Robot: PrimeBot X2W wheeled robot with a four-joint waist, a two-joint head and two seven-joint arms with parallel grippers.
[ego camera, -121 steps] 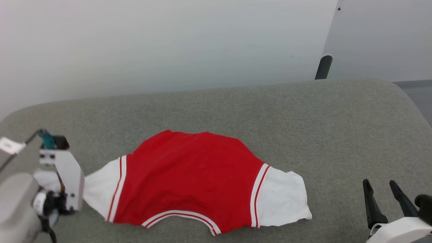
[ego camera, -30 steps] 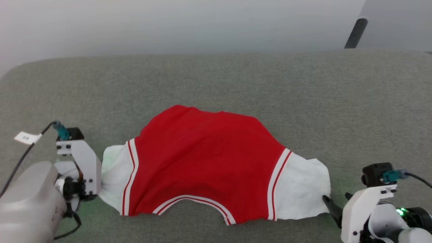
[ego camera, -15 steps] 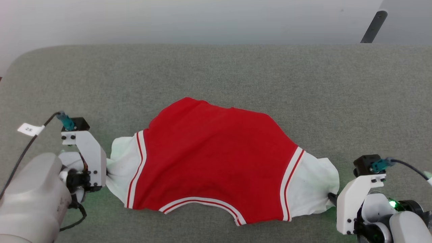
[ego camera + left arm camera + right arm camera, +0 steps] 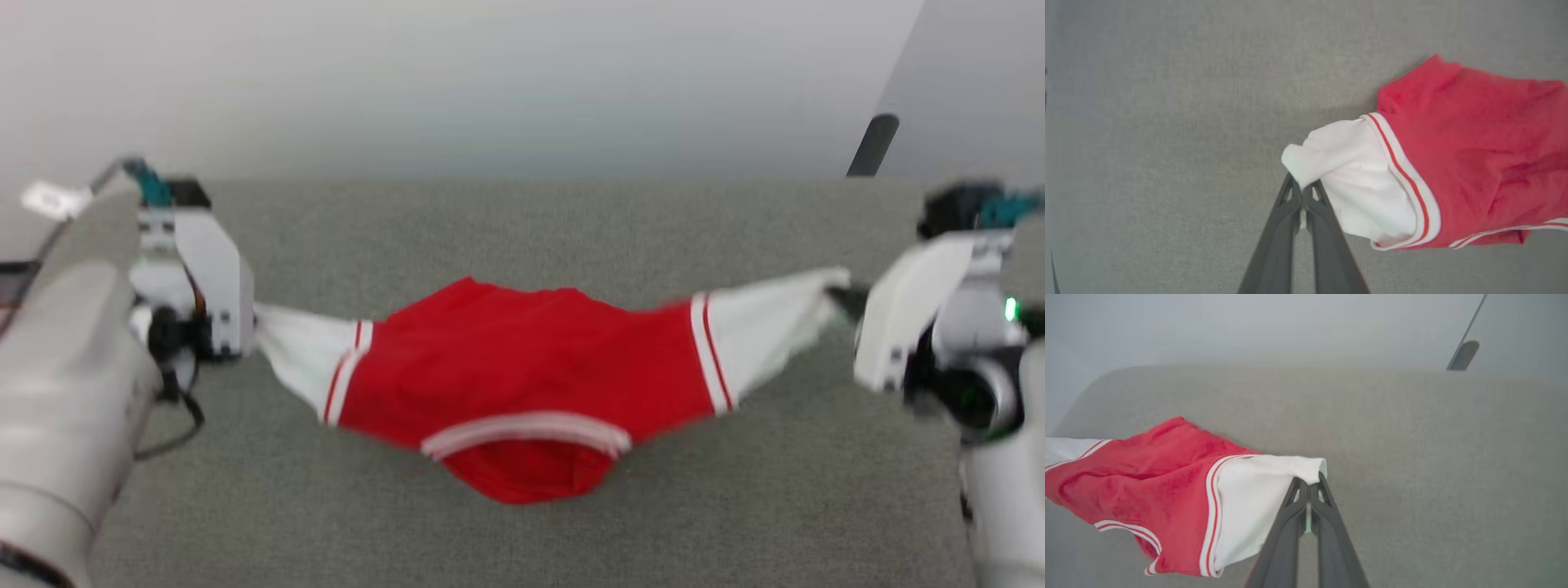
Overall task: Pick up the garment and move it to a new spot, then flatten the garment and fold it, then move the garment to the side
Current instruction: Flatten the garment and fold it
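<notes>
left gripper (image 4: 1301, 185) and right gripper (image 4: 1308, 482) each pinch a white end of the garment (image 4: 522, 367), stretching it above the bench (image 4: 522, 229), likely for carrying it unbunched.

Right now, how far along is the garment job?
Done: the pick-up grasp. The left gripper and right gripper have their jaws shut on the white end panels of the garment, and it hangs stretched between them over the grey upholstered surface, red middle sagging. In hand: carrying it to a new spot. Left: laying it flat, folding it, moving it aside; no fold shows yet.
</notes>
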